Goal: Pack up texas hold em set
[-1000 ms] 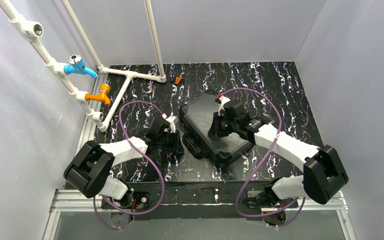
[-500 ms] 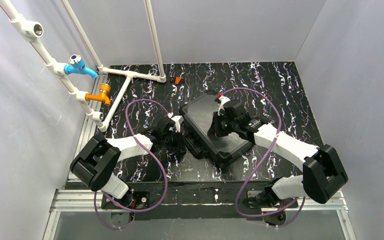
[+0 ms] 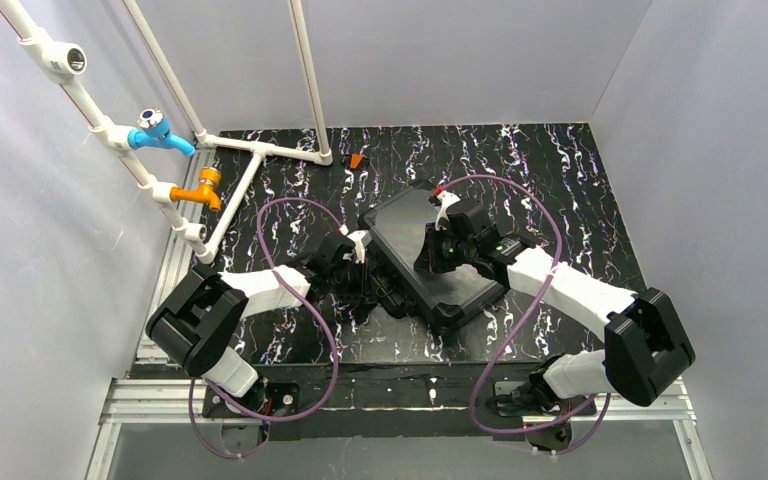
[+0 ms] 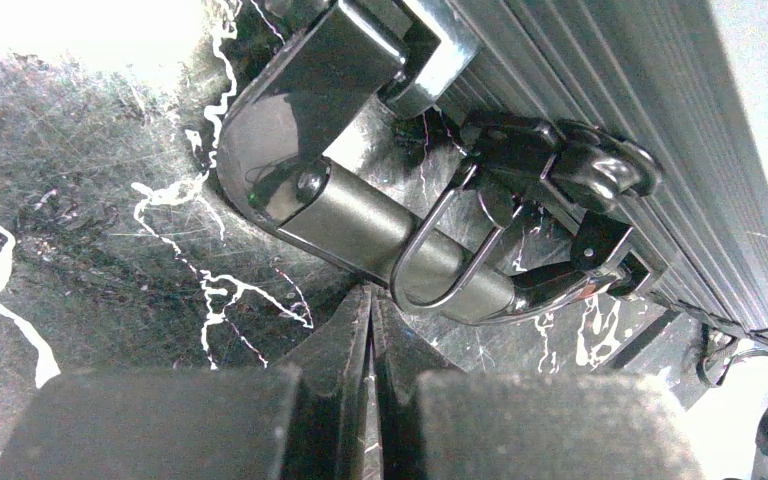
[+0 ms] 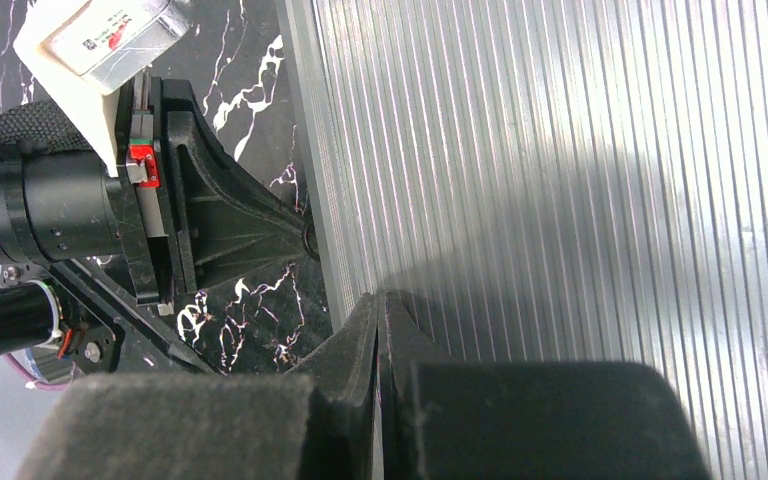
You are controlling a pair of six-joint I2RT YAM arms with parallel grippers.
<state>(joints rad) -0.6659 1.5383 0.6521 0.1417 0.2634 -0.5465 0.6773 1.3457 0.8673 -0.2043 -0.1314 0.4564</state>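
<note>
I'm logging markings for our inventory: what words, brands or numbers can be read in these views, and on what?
Nothing is legible.
The silver label on the white box at the top left of the right wrist view: print too small and blurred to read.
The briefcase lid and handle: no text.

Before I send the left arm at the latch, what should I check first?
1. Case closed: ok, the lid is down in the top view.
2. Right tool placed to steady it: ok, it is shut, with its tips over the ribbed lid near the edge. Contact: cannot tell.
3. Left tool lined up: ok, it is shut, with its tips just beside the handle.
4. Latch fastened: not ok, its wire loop looks loose, lying across the handle.
5. Chips and cards inside: cannot tell, none in view.
</note>
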